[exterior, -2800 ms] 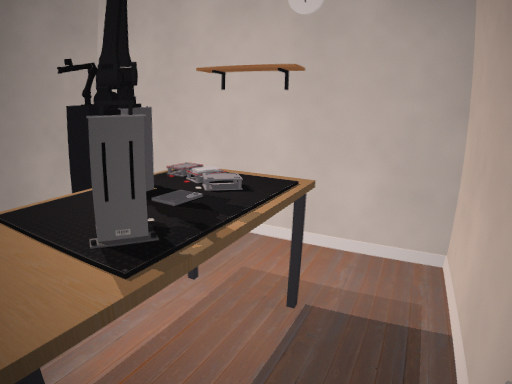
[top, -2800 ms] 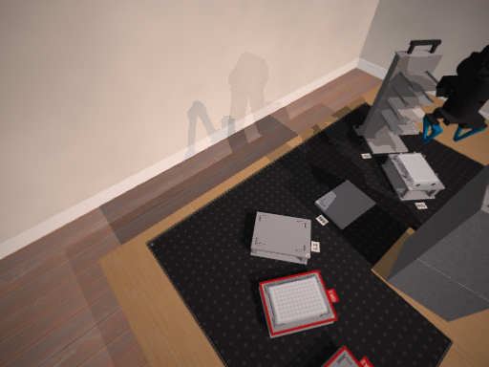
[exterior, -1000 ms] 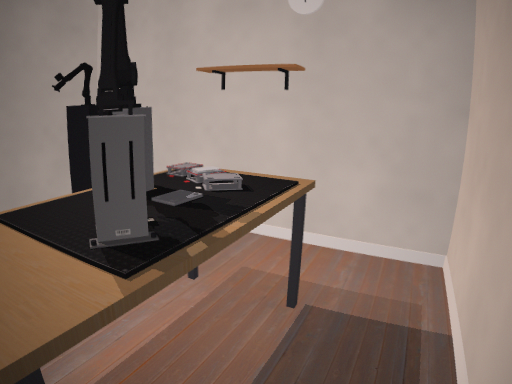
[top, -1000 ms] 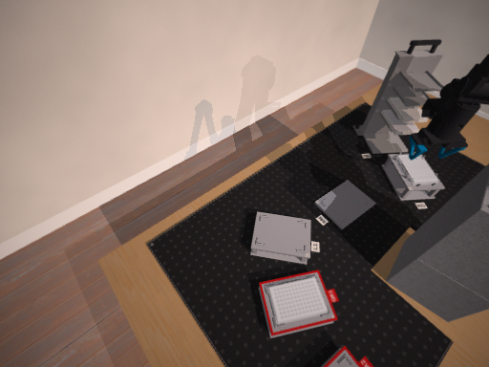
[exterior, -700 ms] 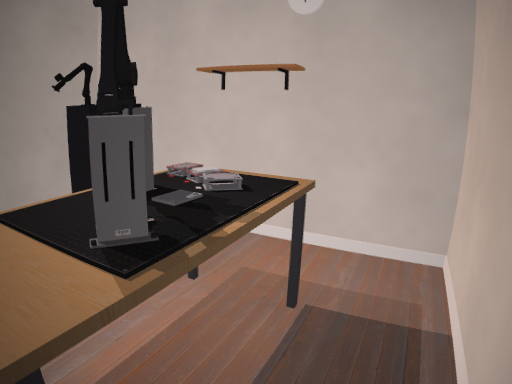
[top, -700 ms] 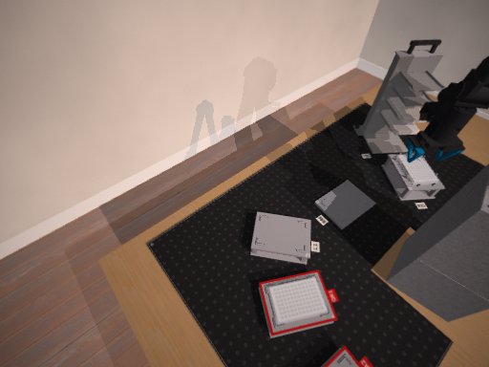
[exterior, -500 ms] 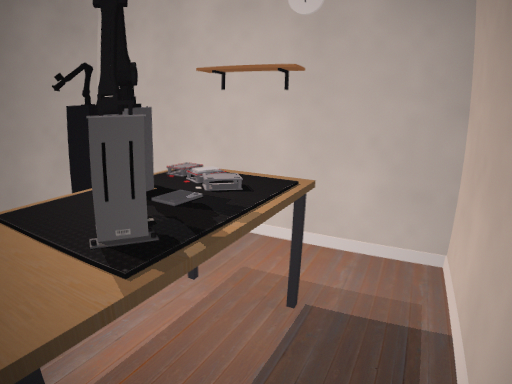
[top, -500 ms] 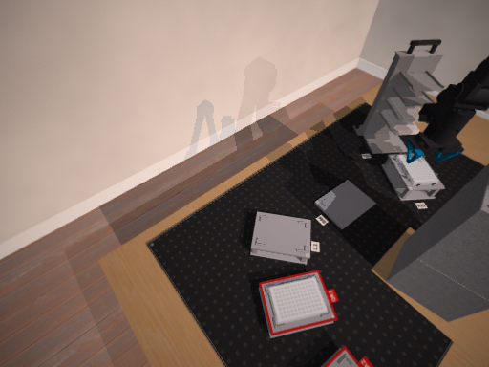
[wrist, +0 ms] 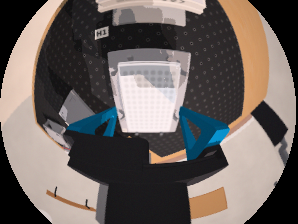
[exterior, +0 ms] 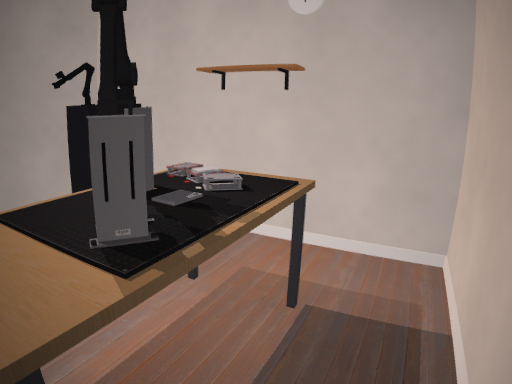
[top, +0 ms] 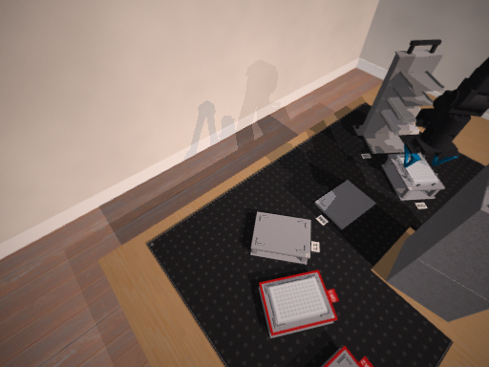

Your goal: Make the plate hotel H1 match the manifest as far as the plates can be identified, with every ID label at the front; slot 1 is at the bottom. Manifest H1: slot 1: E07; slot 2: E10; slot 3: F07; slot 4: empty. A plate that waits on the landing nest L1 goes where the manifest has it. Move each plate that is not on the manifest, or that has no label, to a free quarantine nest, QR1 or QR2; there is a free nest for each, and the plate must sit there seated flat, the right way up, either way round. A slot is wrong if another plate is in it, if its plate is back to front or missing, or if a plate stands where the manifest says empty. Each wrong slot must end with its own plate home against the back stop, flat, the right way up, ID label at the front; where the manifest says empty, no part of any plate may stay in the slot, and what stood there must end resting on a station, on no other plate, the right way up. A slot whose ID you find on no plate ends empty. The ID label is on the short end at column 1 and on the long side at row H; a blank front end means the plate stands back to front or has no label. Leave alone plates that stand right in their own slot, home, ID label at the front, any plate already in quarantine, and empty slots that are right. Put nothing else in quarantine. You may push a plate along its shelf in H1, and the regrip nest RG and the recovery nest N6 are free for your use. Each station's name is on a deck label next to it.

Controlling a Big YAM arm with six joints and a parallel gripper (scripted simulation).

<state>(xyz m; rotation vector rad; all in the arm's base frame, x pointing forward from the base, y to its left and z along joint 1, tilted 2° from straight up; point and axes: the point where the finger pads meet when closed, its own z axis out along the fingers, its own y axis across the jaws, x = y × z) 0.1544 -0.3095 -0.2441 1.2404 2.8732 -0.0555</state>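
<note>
Beige plaster walls (exterior: pixel 390 130), a small wooden wall shelf (exterior: pixel 250 68) at 12 o'clock, reddish plank floor (exterior: pixel 350 320), wooden bench (exterior: pixel 40 295)

Mat (top: pixel 201 268): black, dotted grid. Table (top: pixel 143 306): tan wood. Hotel (top: pixel 382 102): grey. Plate (top: pixel 422 173) near mat's far edge: white, gridded wells. Quarantine nest (top: pixel 267 311): red rim. Gripper fingers: blue.
</note>
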